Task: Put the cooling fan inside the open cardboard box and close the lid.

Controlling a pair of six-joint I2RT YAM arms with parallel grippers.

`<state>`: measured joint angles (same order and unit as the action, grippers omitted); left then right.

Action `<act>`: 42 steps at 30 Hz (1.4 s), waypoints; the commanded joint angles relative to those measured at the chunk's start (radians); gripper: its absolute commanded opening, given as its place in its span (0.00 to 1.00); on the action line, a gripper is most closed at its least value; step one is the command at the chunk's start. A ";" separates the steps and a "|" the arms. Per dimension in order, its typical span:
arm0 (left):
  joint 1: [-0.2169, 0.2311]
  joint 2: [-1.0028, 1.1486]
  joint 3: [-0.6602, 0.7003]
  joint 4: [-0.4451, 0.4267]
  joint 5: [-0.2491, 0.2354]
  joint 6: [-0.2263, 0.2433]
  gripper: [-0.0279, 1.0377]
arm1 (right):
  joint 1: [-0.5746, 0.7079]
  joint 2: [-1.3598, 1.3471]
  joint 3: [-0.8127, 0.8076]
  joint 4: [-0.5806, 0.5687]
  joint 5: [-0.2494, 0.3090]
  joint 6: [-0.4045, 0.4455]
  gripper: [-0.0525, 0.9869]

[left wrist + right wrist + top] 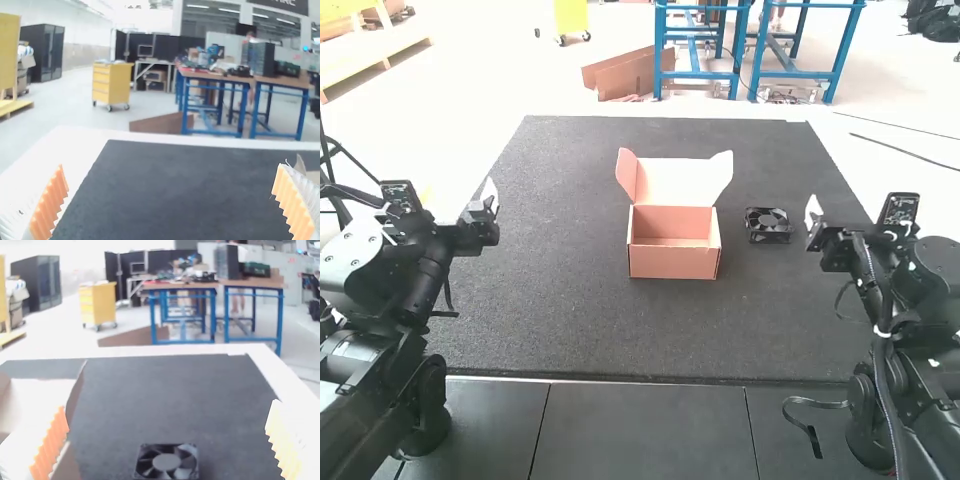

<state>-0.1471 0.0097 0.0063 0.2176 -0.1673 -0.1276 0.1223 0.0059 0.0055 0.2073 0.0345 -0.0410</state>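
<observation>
Two robot arms at a desk [440,160] topped with a large black textured mat [570,300]. Near the mat's middle, a small open brown cardboard box [673,255], upright, with its lid flap [675,175] raised at the far side and a small tab at each upper corner. Near the box on its right, apart from it, a small square black plastic cooling fan [768,222], lying flat on the mat outside the box, round hub and blades facing up.

Left hand [488,195] hovering over the mat's left edge, well apart from the box and roughly level with it. White ribbed fingers with orange pads [47,210] spread wide, holding nothing.

Right hand [813,212] hovering near the mat's right edge, just to the right of the fan and not touching it. Fingers likewise spread wide, nothing between them. From the right wrist, the fan [166,461] close ahead on the mat, centred between the two orange-padded fingers [50,445], with pale cardboard of the box off to one side.
</observation>
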 commanded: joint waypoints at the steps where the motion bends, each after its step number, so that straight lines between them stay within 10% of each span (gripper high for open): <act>1: -0.009 0.007 0.052 0.011 0.015 0.017 0.93 | -0.004 0.011 0.071 0.010 0.022 0.012 0.93; 12: -0.008 0.323 0.297 -0.023 0.008 0.037 0.93 | -0.006 0.387 0.376 -0.049 0.093 0.072 0.93; 21: -0.002 0.590 0.587 -0.325 -0.001 0.000 0.93 | -0.009 0.683 0.694 -0.398 0.130 0.179 0.93; 36: -0.008 0.740 0.862 -0.695 0.022 0.002 0.93 | -0.119 1.118 1.027 -0.767 0.058 -0.106 0.90; 42: -0.016 0.745 0.865 -0.782 0.045 0.011 0.93 | -0.225 1.290 1.125 -0.858 -0.053 -0.161 0.91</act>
<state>-0.1513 0.7544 0.8360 -0.5583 -0.1448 -0.1204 -0.0647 1.2533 1.0607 -0.6353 0.0650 -0.1532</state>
